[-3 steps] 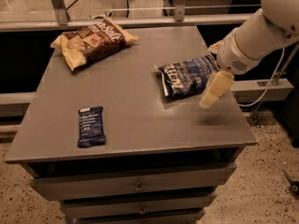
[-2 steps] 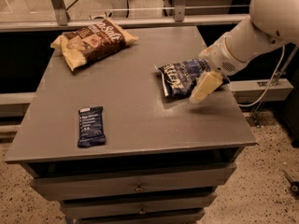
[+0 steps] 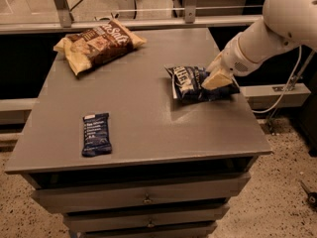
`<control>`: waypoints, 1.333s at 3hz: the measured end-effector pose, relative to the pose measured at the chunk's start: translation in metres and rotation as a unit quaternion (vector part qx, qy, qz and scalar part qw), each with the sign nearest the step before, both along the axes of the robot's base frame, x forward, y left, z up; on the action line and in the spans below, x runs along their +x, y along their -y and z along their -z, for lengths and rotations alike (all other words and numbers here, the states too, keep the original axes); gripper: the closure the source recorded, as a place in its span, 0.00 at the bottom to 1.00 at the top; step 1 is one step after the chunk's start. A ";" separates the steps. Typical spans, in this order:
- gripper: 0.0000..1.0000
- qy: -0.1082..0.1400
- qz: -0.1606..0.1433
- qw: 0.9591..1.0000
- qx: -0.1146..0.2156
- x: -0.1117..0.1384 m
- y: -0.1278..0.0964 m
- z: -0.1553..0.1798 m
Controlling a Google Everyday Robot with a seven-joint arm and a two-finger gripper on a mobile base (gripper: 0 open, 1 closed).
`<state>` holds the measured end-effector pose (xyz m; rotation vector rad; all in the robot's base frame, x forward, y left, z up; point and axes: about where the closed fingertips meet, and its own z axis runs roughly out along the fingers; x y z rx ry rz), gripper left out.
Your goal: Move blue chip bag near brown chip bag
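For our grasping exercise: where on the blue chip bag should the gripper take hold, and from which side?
Take the blue chip bag by its puffy right end, from above, where the gripper sits. It lies flat and crinkled, so that end should pinch easily.

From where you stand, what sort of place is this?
Probably a robot test lab: a grey drawer cabinet used as a table, a speckled hard floor, a white cable trailing, and the white arm's gripper at the crinkled navy chip bag on the right.

Grey table (image 3: 148,148), brown chip bag (image 3: 96,43), blue chip bag (image 3: 189,83) (gripper (image 3: 218,77) over it), bar wrapper (image 3: 96,134)
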<state>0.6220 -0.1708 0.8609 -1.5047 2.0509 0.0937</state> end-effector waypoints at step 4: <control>1.00 0.095 -0.007 0.995 0.020 -0.007 0.003 -0.111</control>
